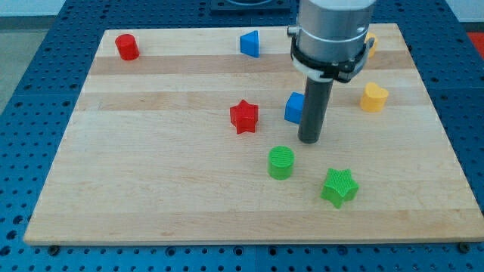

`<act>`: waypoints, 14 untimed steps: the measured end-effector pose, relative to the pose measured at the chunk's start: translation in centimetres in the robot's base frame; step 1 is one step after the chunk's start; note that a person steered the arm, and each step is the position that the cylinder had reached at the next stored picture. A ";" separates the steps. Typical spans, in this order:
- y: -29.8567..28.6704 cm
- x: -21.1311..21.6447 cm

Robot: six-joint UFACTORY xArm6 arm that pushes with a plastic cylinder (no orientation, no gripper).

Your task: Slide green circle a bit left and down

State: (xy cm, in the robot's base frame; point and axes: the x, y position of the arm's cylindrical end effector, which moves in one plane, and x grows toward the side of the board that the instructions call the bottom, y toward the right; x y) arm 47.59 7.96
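Eight small blocks lie spread over a pale wooden board (151,189), which sits on a blue perforated table (30,91). Farthest toward the view's left, near the board's top corner, stands a red cylinder (127,47), well apart from everything else. Moving right, a red star (244,116) rests near the middle of the board, and above it, close to the top edge, is a blue triangular block (250,44). Below and to the right of the red star is the green circle (280,162), a short ribbed cylinder standing upright in the lower middle part of the board, touching nothing. A blue block (293,107), its shape partly hidden by the rod, sits just above and slightly right of the green circle. The dark rod comes down from the grey arm housing (333,34) and overlaps this blue block's right side in the view; whether it touches the block cannot be told. My tip (308,140) meets the board just above and to the right of the green circle, close to it but with a sliver of wood between them. The arm carries no jaws at all, only this plain rod, and it holds nothing. Further right and lower, a green star (339,187) lies near the board's bottom edge. A yellow block (373,97) sits toward the right side, and another yellow piece (370,42) peeks out behind the housing, too hidden to name its shape.
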 end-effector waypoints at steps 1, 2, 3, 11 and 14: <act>-1.4 0.8; -3.0 1.4; -4.5 2.0; -4.2 4.7; -5.1 2.4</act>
State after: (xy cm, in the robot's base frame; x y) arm 50.01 2.84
